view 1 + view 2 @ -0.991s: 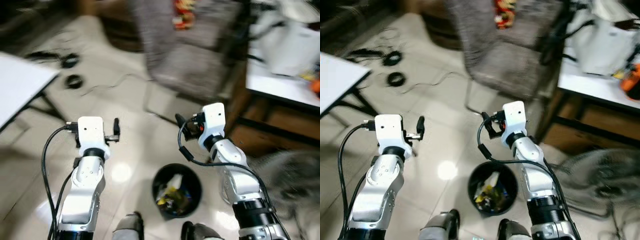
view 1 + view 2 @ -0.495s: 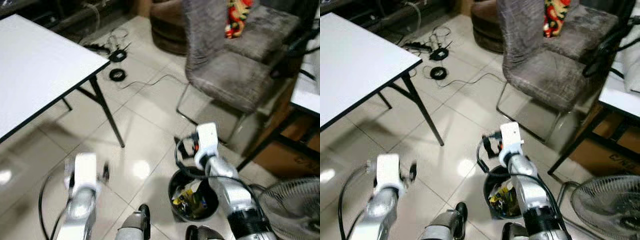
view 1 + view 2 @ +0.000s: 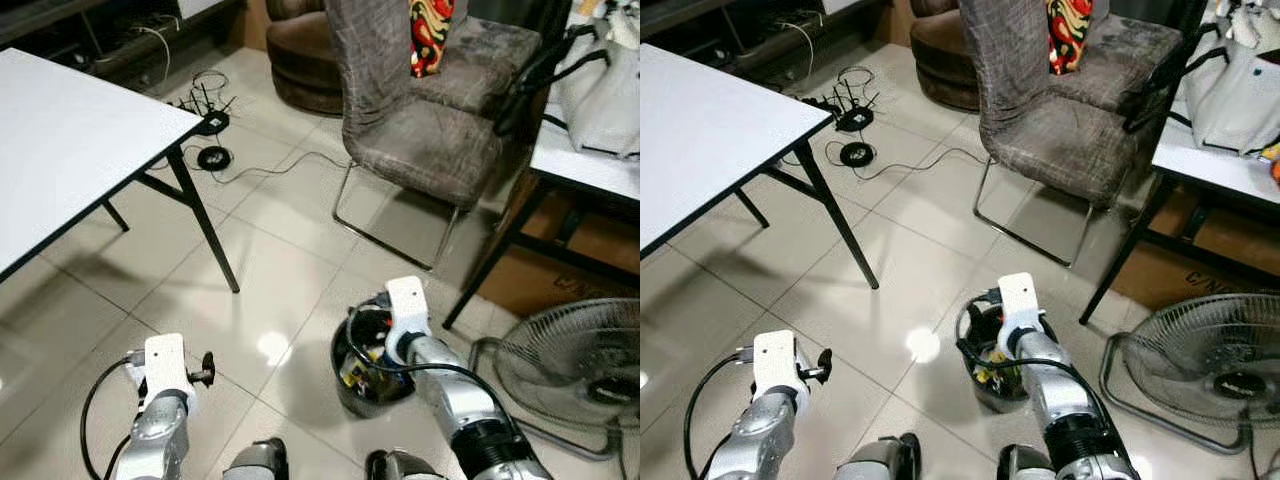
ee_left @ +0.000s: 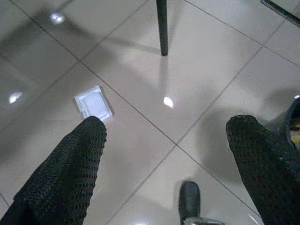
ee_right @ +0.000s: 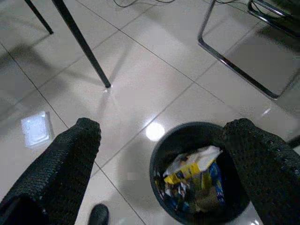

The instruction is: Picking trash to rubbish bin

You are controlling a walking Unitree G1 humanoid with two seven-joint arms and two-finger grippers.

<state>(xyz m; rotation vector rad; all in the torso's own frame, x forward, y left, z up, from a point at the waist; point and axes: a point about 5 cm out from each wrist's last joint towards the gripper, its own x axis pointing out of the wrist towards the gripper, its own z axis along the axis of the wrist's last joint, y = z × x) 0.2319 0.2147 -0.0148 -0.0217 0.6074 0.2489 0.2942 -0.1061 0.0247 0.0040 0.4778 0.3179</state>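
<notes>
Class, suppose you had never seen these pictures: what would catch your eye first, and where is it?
The black rubbish bin, full of colourful wrappers, stands on the tiles at the robot's feet, with the open right claw above it. Beyond it stands a grey chair; a white table is on the left.

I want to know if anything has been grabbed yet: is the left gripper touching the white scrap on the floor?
Apart. In the left wrist view the left gripper is open, and empty air separates its fingers from the white scrap lying flat beyond them.
</notes>
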